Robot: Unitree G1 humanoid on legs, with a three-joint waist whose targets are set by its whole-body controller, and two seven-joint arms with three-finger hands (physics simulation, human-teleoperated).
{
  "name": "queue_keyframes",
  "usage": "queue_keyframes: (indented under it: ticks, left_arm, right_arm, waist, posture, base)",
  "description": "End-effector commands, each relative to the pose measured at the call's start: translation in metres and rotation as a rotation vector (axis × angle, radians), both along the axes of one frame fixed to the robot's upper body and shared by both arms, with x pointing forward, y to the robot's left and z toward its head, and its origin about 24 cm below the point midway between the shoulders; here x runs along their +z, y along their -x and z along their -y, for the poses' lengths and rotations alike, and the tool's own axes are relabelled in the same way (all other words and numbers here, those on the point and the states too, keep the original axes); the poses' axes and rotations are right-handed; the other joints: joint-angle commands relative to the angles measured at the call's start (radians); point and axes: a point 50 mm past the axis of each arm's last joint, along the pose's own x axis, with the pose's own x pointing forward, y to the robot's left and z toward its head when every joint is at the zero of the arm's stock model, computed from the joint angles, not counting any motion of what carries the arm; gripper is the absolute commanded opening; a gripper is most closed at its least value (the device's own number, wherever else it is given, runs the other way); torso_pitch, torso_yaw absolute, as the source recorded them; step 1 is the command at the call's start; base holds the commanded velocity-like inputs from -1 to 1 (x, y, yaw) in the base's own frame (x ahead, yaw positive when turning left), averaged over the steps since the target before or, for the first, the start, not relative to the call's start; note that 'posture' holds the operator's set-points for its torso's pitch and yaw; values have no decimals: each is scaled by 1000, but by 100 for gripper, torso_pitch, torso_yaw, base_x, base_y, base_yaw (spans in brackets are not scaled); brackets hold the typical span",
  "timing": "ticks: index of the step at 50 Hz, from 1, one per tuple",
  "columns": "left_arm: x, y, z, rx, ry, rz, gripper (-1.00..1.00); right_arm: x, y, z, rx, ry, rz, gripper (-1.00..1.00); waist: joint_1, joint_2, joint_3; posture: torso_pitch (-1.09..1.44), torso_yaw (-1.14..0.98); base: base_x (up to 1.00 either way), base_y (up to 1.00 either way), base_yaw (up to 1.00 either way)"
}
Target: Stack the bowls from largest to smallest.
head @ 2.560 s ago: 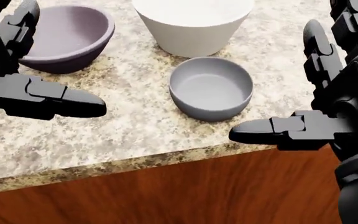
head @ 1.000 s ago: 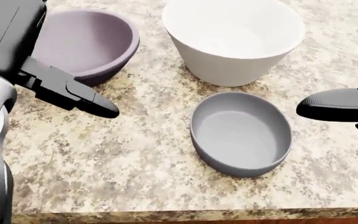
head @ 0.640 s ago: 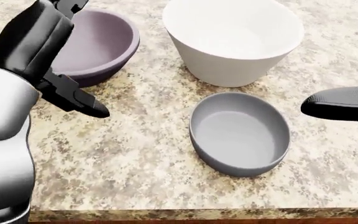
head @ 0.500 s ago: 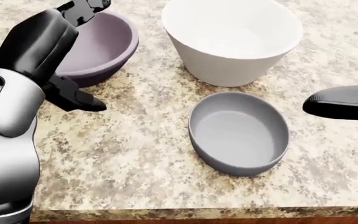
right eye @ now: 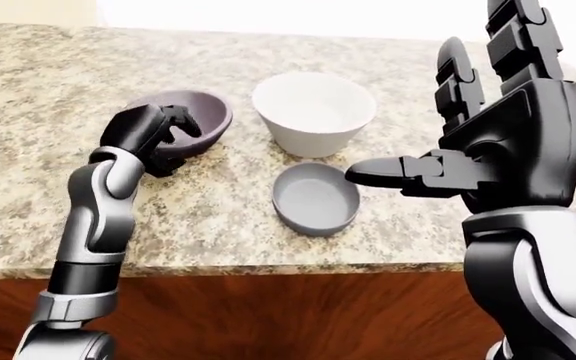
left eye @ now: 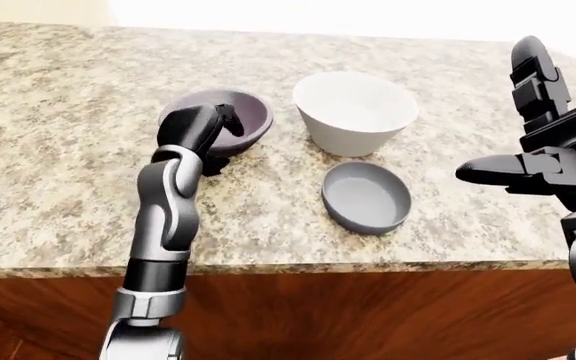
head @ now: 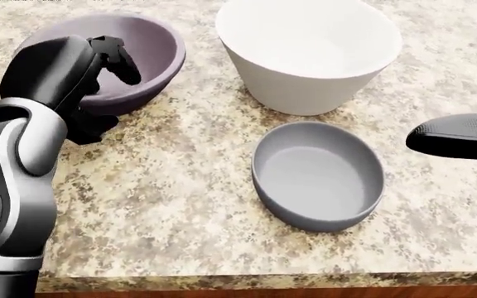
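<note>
Three bowls stand on the granite counter [head: 164, 205]. The large white bowl [head: 309, 49] is at the top middle of the head view. The purple bowl [head: 143, 43] is to its left. The small grey bowl [head: 317, 177] is below the white one. My left hand [head: 110, 96] is at the purple bowl's lower-left rim, with fingers [head: 116, 57] hooked inside and the thumb outside, closed on the rim. My right hand [right eye: 418, 120] is open with spread fingers, held above the counter to the right of the grey bowl; only its thumb shows in the head view.
The counter's edge runs along the bottom of the head view, with a brown wooden cabinet front [left eye: 368, 315] below it. Bare granite stretches left of the purple bowl [left eye: 58, 135].
My left hand has swung from open above the counter to the purple bowl and curled its fingers over the rim. The right thumb has barely moved. Earlier, the view moved closer over the counter.
</note>
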Motion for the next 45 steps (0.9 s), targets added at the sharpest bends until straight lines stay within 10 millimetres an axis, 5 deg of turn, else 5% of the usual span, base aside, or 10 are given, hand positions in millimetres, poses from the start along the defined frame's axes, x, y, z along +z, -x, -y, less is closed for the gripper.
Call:
queue_keyframes:
  ticks: [1,8,25,36,45]
  left_arm:
    - [17,-1,2,-6,-13,79,-76]
    - [20,-6,6,-22,-58,108,-98]
    - [106,1,34,-53,-87,306,-100]
    - [137,-2,89,-170,-31,396,-100]
    - [136,-4,145,-286,-39,397,-100]
  right_arm:
    - [10,6,1,-12,2,63,100]
    - [9,6,4,-17,-6,65,100]
    - [18,16,13,-30,-8,79,100]
    - [17,21,23,-48,-28,87,100]
    - [12,23,29,-55,-37,84,100]
  waist:
    - [1,1,-24]
    - [0,3,-28]
    - [1,-10,-14]
    - [8,-25,-10]
    - [9,-37,-10]
  posture:
    - [0,0]
    - [0,0]
    - [0,0]
    - [0,0]
    - [0,0]
  base:
    - [0,0,0]
    - [0,0,0]
    - [0,0,0]
    - [0,0,0]
    - [0,0,0]
